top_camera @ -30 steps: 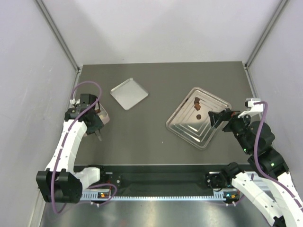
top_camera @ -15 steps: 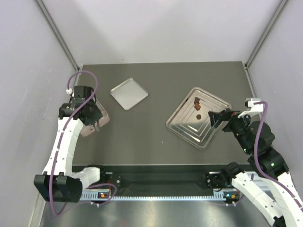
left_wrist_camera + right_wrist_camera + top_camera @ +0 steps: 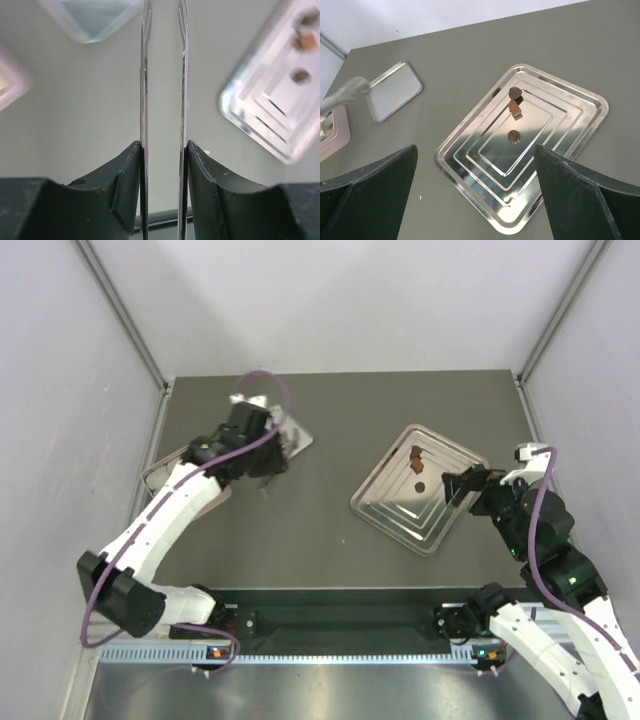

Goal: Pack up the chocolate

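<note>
Three brown pieces of chocolate (image 3: 514, 107) — two rounded, one blocky — lie close together in the far half of a shiny steel tray (image 3: 485, 155), whose floor steps down in nested rectangles with rounded corners. At the tray's right edge hovers the right gripper (image 3: 476, 149), its black jaws spread wide and empty, the arm folded at the elbow. The left arm reaches forward and inward over a flat matte lid (image 3: 395, 92). There the left gripper (image 3: 163, 145) is half-closed on thin metal tweezers (image 3: 144, 75), whose blades stand apart. Left of the lid a pale pink box (image 3: 332, 132) sits on the dark matte worktop (image 3: 330, 410).
</note>
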Robot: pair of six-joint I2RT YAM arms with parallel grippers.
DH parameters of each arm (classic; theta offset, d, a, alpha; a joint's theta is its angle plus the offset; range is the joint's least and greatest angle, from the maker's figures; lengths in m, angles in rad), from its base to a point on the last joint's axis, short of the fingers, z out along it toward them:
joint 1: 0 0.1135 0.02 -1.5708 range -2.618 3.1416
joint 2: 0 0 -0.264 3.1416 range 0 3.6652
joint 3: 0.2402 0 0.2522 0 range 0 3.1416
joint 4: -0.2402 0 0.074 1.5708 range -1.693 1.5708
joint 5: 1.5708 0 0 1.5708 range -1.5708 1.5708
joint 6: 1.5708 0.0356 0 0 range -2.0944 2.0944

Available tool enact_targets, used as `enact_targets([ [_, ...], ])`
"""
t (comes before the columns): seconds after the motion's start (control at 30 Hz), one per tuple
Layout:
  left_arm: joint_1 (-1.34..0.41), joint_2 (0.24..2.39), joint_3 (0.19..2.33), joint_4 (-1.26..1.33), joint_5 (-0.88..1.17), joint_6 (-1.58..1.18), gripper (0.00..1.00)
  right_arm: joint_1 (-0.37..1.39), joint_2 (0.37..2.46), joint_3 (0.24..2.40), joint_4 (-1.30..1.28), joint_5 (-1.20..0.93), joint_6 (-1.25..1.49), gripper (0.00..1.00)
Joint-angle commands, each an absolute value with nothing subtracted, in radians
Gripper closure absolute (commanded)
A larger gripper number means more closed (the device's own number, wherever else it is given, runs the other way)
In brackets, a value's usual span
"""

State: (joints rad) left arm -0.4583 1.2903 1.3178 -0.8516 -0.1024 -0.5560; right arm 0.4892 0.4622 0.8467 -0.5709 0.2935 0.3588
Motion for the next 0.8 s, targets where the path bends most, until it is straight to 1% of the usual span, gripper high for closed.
enact_targets([
  [0.0, -0.621, 1.365, 1.382, -0.654, -0.14, -0.549, 0.55, 0.506, 0.48, 0.91, -0.58, 0.359, 0.347, 0.0],
  [0.17, -0.779, 1.587, 1.471, -0.595, -0.186, -0.494, 0.54, 0.505, 0.5, 0.946, -0.61, 0.385, 0.341, 0.0],
  [0.3, -0.923, 1.738, 1.593, -0.572, -0.229, -0.413, 0.54, 0.505, 0.522, 0.989, -0.638, 0.431, 0.325, 0.0],
  [0.4, -0.968, 1.828, 1.653, -0.555, -0.207, -0.394, 0.54, 0.505, 0.545, 1.023, -0.666, 0.46, 0.328, 0.0],
  [0.5, -0.98, 1.896, 1.669, -0.512, -0.138, -0.379, 0.54, 0.505, 0.548, 1.031, -0.683, 0.465, 0.353, 0.0],
  [0.77, -0.988, 1.968, 1.684, -0.445, -0.043, -0.334, 0.53, 0.505, 0.529, 1.038, -0.686, 0.503, 0.368, 0.0],
])
